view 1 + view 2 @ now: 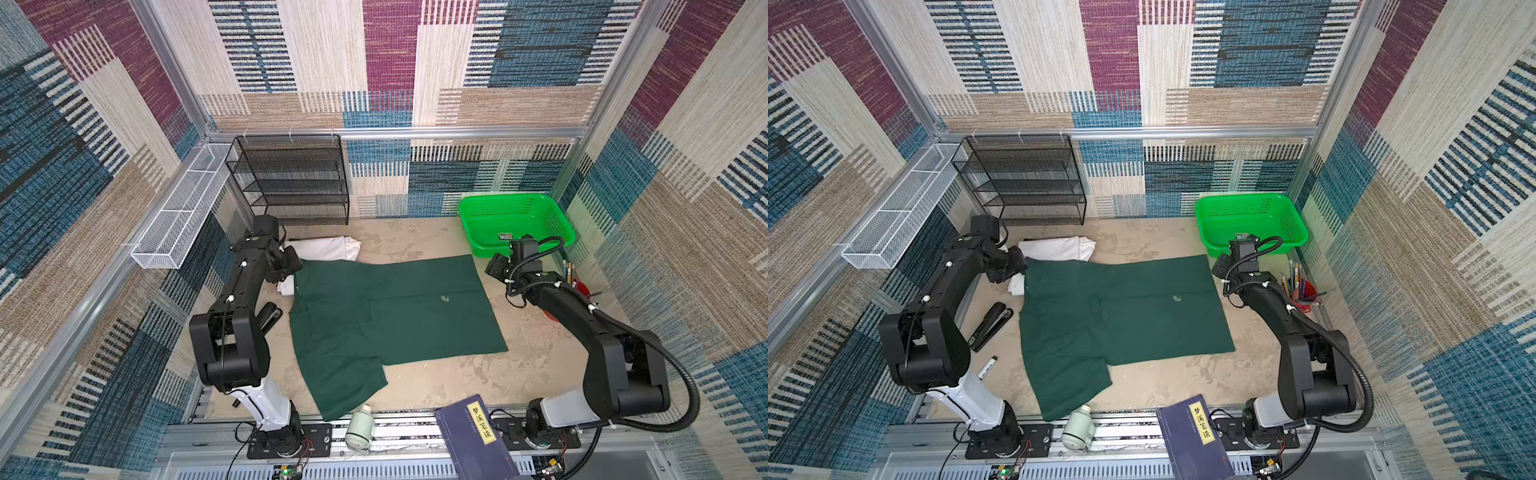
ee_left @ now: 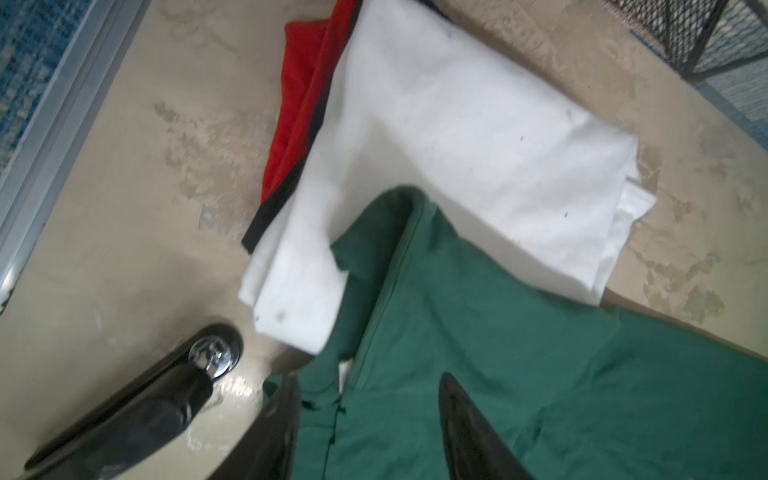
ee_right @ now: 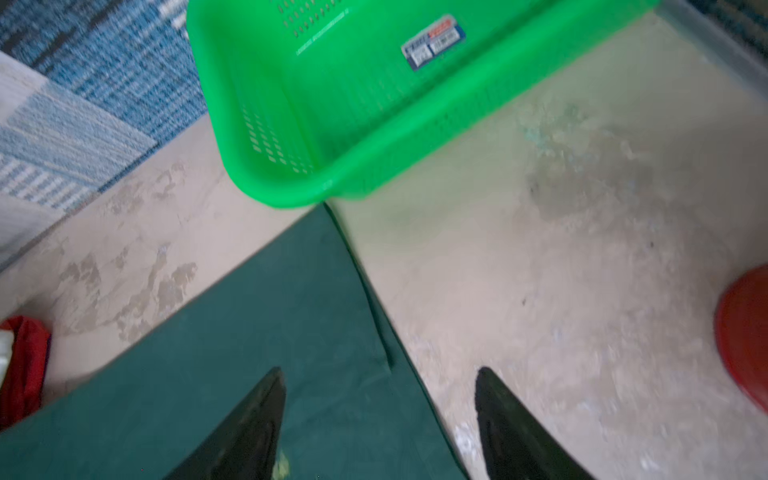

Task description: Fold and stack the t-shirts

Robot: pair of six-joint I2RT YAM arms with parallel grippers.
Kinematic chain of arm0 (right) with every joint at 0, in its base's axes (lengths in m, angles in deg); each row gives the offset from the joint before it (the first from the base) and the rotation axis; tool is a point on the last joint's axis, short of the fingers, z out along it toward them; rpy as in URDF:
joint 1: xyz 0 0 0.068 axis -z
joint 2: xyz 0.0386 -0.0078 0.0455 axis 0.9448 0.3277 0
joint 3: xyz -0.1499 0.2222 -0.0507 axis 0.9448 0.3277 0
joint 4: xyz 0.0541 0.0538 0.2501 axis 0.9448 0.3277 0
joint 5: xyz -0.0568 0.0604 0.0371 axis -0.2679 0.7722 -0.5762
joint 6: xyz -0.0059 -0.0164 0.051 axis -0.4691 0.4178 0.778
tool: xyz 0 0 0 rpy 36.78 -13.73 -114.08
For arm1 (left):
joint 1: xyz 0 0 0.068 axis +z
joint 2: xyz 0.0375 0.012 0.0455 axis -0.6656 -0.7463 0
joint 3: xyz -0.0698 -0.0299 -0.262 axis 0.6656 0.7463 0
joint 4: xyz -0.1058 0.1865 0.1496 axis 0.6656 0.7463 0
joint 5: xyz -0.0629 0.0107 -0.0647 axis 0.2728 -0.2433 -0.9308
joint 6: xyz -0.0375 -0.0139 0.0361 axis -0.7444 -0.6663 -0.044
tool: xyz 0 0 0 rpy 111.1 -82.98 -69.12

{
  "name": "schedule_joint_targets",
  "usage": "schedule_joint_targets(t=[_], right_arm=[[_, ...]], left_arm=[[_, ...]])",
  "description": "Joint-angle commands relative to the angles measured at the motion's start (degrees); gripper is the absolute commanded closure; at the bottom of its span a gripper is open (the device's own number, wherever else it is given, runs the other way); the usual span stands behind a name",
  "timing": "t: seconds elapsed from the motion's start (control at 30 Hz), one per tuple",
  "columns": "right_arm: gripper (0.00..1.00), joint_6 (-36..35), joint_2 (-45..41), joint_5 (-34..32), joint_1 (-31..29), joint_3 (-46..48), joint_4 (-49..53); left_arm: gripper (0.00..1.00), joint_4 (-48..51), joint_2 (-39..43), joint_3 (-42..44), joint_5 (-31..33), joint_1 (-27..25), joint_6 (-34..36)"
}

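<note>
The dark green t-shirt lies spread flat in the middle of the table, one sleeve reaching toward the front edge. Its far left corner overlaps a folded white t-shirt, which rests on a folded red one. My left gripper hovers open over that collar corner, with cloth below the jaws and none pinched. My right gripper stands open over the green shirt's far right edge, one finger above cloth and the other above bare table.
A bright green basket sits just behind the right gripper. A black mesh rack and a white wire tray stand at the back left. A stapler, marker, jar, book and red pen cup ring the shirt.
</note>
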Motion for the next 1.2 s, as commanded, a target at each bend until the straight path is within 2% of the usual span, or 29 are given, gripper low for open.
schedule_joint_targets(t=[0.0, 0.1, 0.2, 0.4, 0.5, 0.57, 0.67, 0.77, 0.93, 1.17], right_arm=[[0.27, 3.3, -4.7, 7.2, -0.2, 5.4, 11.9], [0.29, 5.5, -11.1, 10.2, -0.2, 12.3, 16.0], [0.3, 7.2, -16.6, 11.1, -0.2, 17.4, 18.9], [0.31, 7.4, -19.5, 13.0, -0.7, 21.8, 22.7], [0.31, 7.0, -20.4, 13.0, -1.0, 21.9, 24.7], [0.31, 6.7, -20.1, 13.4, -1.3, 21.9, 24.8], [0.31, 6.7, -18.3, 14.1, -2.6, 21.1, 23.7], [0.31, 6.9, -16.3, 14.0, -4.1, 19.3, 23.3], [0.3, 6.8, -14.9, 14.5, -4.4, 17.6, 21.9], [0.29, 6.7, -14.4, 14.9, -4.4, 17.5, 21.3]], left_arm=[[0.45, 6.0, 7.7, 8.8, -3.8, -0.2, -4.1], [0.46, 11.4, 16.6, 19.4, -8.8, -1.2, -8.4], [0.47, 17.8, 26.4, 27.4, -8.7, -5.0, -11.9], [0.47, 23.2, 41.7, 42.6, -9.9, -19.5, -25.1], [0.47, 26.1, 48.9, 45.5, -8.3, -25.4, -30.6], [0.47, 26.0, 50.8, 46.8, -8.8, -28.4, -33.3], [0.46, 22.1, 48.6, 49.1, -8.9, -30.9, -34.5], [0.47, 16.1, 44.7, 49.2, -6.2, -31.0, -33.9], [0.45, 9.1, 30.3, 44.7, -4.6, -31.0, -28.0], [0.45, -0.9, 18.7, 43.9, -4.8, -29.5, -25.6]])
